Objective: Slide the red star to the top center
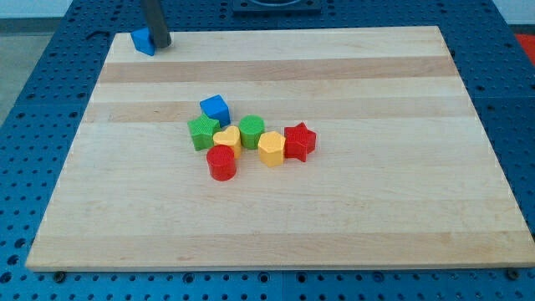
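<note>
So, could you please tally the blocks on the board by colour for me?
Blue: 2, a cube and a block beside my tip
Green: 2, and
Yellow: 2, a heart and a hexagon
Red: 2, a star and a cylinder
Total: 8

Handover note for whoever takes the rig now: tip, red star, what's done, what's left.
My tip: at the board's top-left corner, right beside the blue block there, far from the cluster.
Red star: at the right end of the mid-board cluster, touching the yellow hexagon on its left. Its top and right sides are free.
Rest of the cluster: blue cube, green block, green cylinder, yellow heart, red cylinder.
Done: nothing visible; the star is not at top centre.
Left: bring the tip below the star, then push it up to top centre.
</note>
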Tool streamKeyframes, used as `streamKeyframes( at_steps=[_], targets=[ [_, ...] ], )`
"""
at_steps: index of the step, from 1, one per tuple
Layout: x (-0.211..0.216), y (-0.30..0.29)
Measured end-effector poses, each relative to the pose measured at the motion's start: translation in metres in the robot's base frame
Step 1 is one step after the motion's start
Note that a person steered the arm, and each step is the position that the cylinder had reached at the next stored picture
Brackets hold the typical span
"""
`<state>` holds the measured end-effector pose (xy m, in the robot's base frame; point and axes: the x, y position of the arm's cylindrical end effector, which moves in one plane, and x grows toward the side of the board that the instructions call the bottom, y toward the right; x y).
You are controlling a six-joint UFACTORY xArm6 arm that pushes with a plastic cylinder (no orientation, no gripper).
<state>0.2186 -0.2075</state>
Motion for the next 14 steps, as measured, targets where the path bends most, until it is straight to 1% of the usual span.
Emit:
streamKeyframes(
  at_steps=[1, 2, 3, 4, 5, 6, 7, 9, 10, 11, 13, 14],
  targets=[
    [0.007, 0.031],
    [0.039, 0.098],
    [0.074, 0.076],
    [0.104, 0.013],
    [0.176, -0.038],
    [0.238, -0.05],
    [0.281, -0.015],
    [0.328, 0.098],
    [0.326, 0.155],
    [0.299, 0.205],
    [0.206, 0.244],
    [0.215, 0.245]
  ],
)
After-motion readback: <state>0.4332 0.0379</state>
